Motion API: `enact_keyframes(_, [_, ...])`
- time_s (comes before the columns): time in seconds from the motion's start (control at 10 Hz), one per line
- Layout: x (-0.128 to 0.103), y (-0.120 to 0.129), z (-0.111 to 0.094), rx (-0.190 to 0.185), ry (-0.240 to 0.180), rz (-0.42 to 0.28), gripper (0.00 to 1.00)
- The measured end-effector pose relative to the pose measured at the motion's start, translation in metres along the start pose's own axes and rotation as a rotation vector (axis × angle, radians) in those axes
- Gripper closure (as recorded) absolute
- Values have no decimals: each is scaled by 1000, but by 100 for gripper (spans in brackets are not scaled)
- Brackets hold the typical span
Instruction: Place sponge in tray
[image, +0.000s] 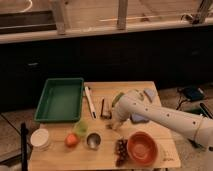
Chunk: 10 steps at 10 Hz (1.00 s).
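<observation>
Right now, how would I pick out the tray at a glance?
On the wooden table, look to the rear left corner, left of the white pen: there lies the tray. It is the biggest thing, green and rectangular with raised sides, unlike the round orange bowl at front right. The gripper is at mid-table, right of it.
</observation>
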<state>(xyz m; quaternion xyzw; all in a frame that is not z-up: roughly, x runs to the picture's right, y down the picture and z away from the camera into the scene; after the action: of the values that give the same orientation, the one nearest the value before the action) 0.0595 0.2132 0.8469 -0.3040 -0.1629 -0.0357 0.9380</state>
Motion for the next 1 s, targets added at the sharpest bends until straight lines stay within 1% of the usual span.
enact_keyframes(0.1, [-2, -7, -3, 19, 0, -6, 20])
enact_keyframes(0.2, [1, -5, -5, 14, 8, -3, 20])
enact_keyframes(0.4, [16, -13, -36, 39, 55, 0, 20])
enact_keyframes(0.5, [30, -15, -59, 50, 81, 5, 20])
enact_keyframes(0.6, [41, -17, -78, 62, 103, 10, 20])
enact_keyframes(0.7, [48, -20, -90, 72, 118, 11, 20])
enact_keyframes(0.8, [53, -22, -97, 78, 130, 14, 20])
enact_keyframes(1.0, [69, -25, -98, 80, 148, 23, 20])
